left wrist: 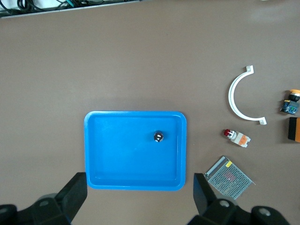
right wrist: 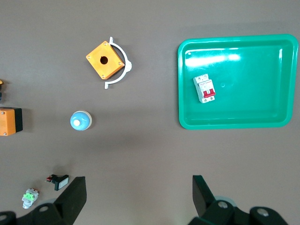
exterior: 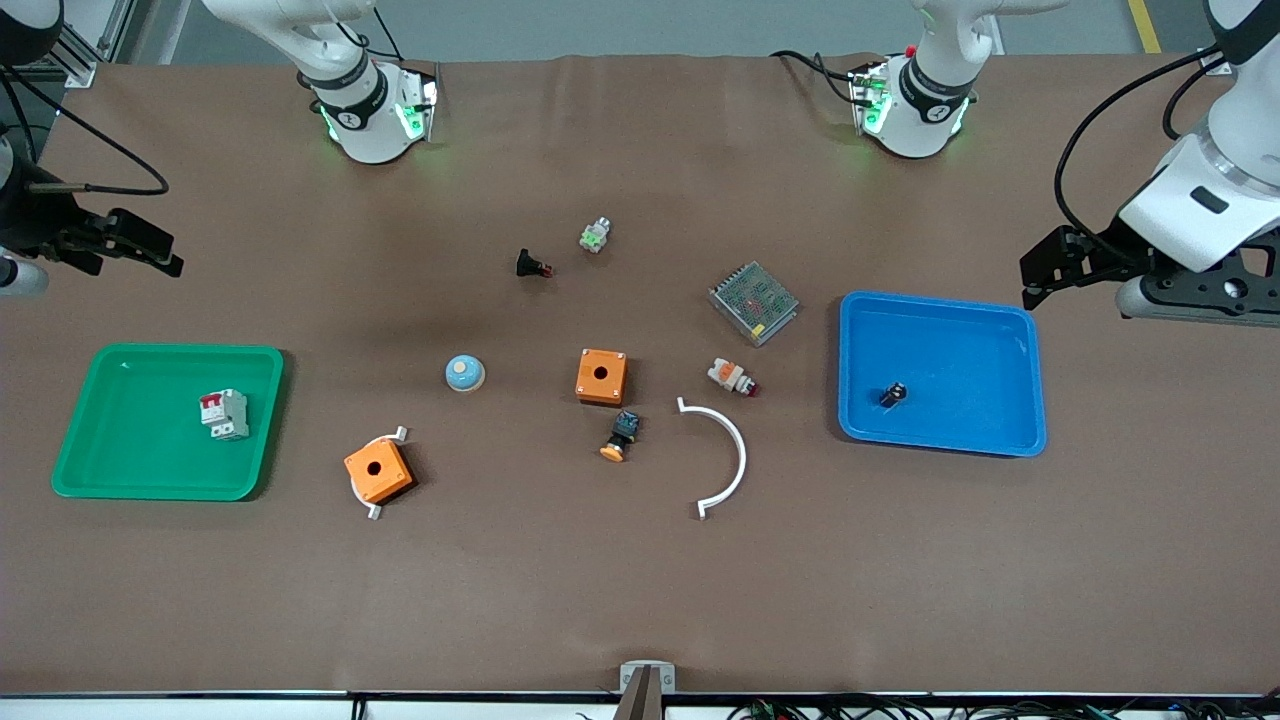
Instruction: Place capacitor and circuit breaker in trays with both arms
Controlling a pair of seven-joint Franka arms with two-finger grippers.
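The capacitor (exterior: 893, 395), a tiny black cylinder, lies in the blue tray (exterior: 1000, 330) at the left arm's end of the table. It also shows in the left wrist view (left wrist: 159, 136). The circuit breaker (exterior: 225, 414), white-grey with red toggles, lies in the green tray (exterior: 120, 470) at the right arm's end. It also shows in the right wrist view (right wrist: 205, 89). My left gripper (exterior: 1035, 280) (left wrist: 139, 197) is open and empty, raised over the table beside the blue tray. My right gripper (exterior: 165, 255) (right wrist: 139, 197) is open and empty, raised over the table near the green tray.
Between the trays lie two orange boxes (exterior: 601, 376) (exterior: 378, 470), a white arc (exterior: 725, 455), a blue dome (exterior: 465, 373), a metal mesh unit (exterior: 753, 302), a black push-button (exterior: 532, 266), an orange-capped button (exterior: 622, 437), a white-and-orange part (exterior: 731, 377) and a green-white part (exterior: 595, 236).
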